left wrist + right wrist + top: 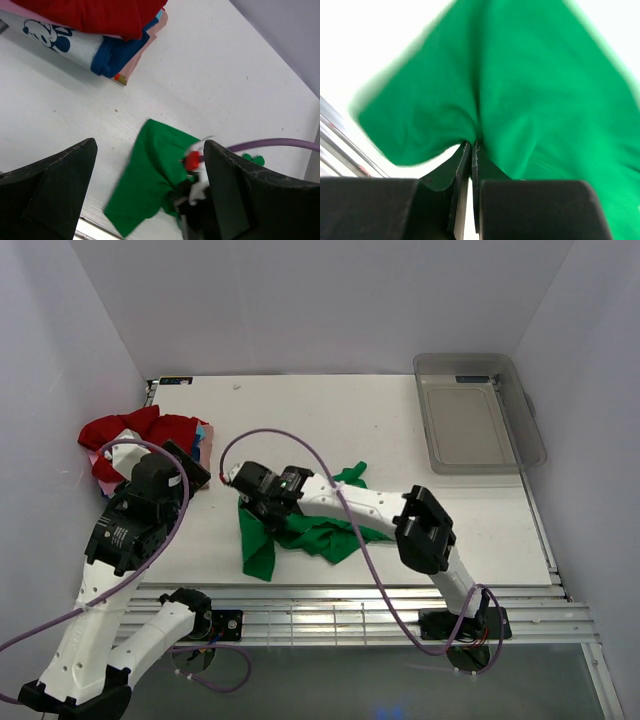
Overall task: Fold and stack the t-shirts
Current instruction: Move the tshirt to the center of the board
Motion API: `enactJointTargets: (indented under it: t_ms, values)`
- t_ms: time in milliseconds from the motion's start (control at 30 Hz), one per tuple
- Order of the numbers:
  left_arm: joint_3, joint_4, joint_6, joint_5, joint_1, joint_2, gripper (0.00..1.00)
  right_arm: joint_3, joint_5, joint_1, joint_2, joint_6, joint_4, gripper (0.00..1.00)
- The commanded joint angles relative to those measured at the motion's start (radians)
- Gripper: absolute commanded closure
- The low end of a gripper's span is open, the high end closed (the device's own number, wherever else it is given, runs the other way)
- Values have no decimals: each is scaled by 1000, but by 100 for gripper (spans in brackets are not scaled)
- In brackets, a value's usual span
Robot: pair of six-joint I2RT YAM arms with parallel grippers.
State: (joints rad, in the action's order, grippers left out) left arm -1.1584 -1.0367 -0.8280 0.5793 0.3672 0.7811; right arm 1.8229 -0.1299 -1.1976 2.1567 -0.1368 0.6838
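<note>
Progress: late, by the look of it.
On the white desk [400,410], the right arm's fingers [451,175] are clenched on a fold of the bright green cloth t-shirt [305,535], which lies crumpled near the front edge. The left arm's fingers [55,185] hang released, holding nothing. At far left the plain red cloth t-shirt [130,432] sits on the pink-and-white printed shirt [55,40] in a loose stack; by my reckoning the green one's folding and stacking remain.

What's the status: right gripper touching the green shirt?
Touching. The right wrist view shows the right gripper, jaws shut, pinching a fold of the green shirt.
</note>
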Motion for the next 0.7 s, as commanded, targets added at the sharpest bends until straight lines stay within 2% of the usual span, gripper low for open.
enactJointTargets:
  t_ms: [0,100,200,333,367,500,533,567,600,667]
  values:
    - [-58,-3,4,102,-5,-8,2,202,-197,46,-207,3,157,92]
    - [-58,49,15,96,-5,6,2,352,-304,55,-288,32,233,92]
    - [-43,85,15,56,-5,30,2,442,-424,67,-374,28,284,88]
    - [-27,154,18,-19,-5,81,2,449,-609,84,-497,-33,347,82]
    - [-23,171,26,-44,-5,108,2,441,-690,87,-549,-55,364,82]
    - [46,311,102,-253,-5,229,2,319,-789,98,-687,-157,421,79]
    - [67,325,110,-376,-5,271,3,244,-795,105,-711,-182,433,79]
    - [77,336,115,-434,-4,315,5,208,-795,127,-747,-210,448,79]
    - [83,340,118,-479,-2,405,6,179,-781,141,-756,-234,468,79]
    - [92,340,124,-519,15,467,7,71,-702,159,-785,-279,485,78]
